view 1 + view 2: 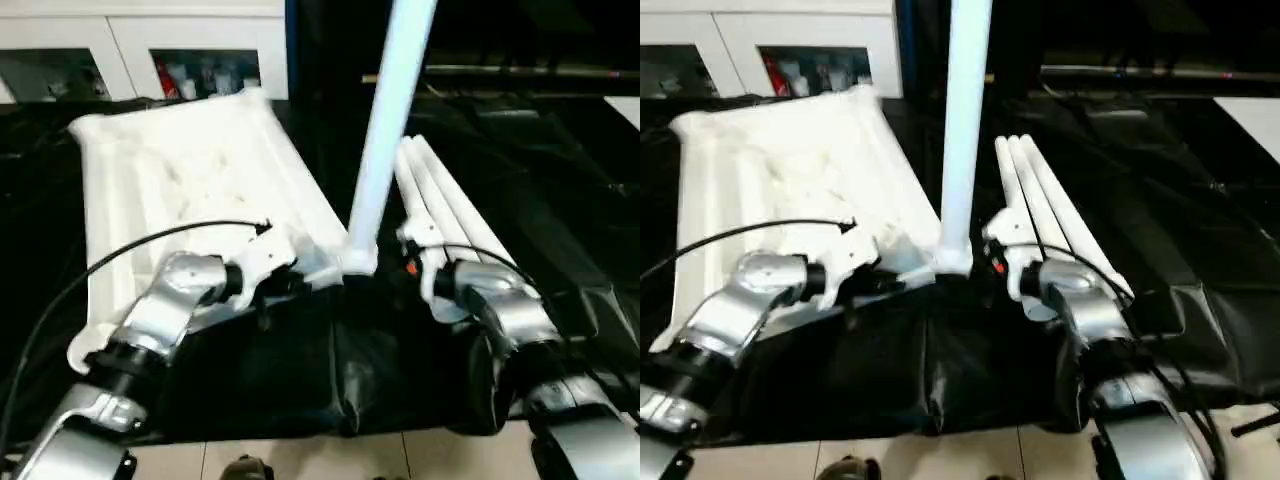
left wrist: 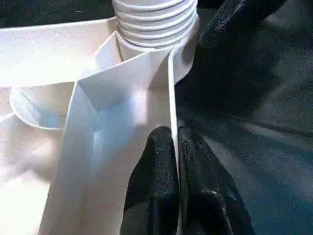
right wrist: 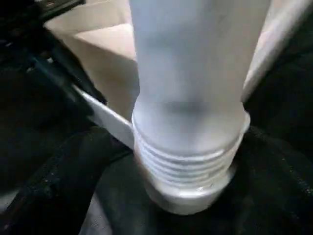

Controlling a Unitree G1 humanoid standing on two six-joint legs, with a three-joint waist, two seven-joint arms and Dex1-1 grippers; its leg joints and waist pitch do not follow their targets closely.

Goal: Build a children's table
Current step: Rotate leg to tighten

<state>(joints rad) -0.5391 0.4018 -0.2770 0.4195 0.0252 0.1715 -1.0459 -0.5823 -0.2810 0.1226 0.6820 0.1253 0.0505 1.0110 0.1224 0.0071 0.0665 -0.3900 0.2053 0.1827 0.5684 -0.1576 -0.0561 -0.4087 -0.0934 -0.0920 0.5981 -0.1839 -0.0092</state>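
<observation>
The white tabletop point(image 1: 180, 170) lies underside up on the black cover. One white leg point(image 1: 385, 130) stands upright, its threaded end point(image 3: 188, 169) seated in the near right corner socket. Three more legs point(image 1: 450, 200) lie side by side to the right. My left gripper point(image 2: 176, 147) is shut on the tabletop's thin raised rim point(image 2: 172, 83) just beside that socket. My right gripper point(image 1: 385, 268) is at the base of the upright leg, open, with a black finger point(image 3: 54, 191) on either side of the threaded end.
A white cabinet point(image 1: 150, 50) with glass doors stands behind the work table. The black cover point(image 1: 560, 200) is wrinkled and hangs over the near edge, with pale floor tiles point(image 1: 300, 455) below. A black cable point(image 1: 150, 240) arcs over my left forearm.
</observation>
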